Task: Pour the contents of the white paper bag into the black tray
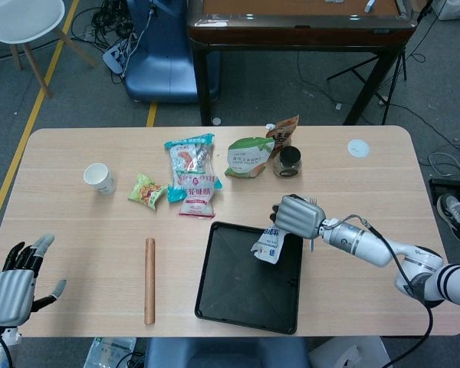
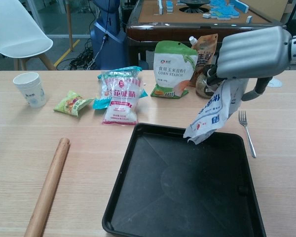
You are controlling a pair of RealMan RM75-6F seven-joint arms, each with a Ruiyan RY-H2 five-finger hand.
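My right hand [image 2: 251,52] gripped the bag [image 2: 213,111], mouth down over the tray [image 2: 153,197]; left hand [image 1: 14,284] open, well apart.

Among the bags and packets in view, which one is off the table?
The white paper bag, gripped by the right hand, hanging above the black tray. The others lie or stand on the table.

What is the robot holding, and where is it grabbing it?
The right hand grips the white paper bag by its upper end, over the black tray. The left hand holds nothing.
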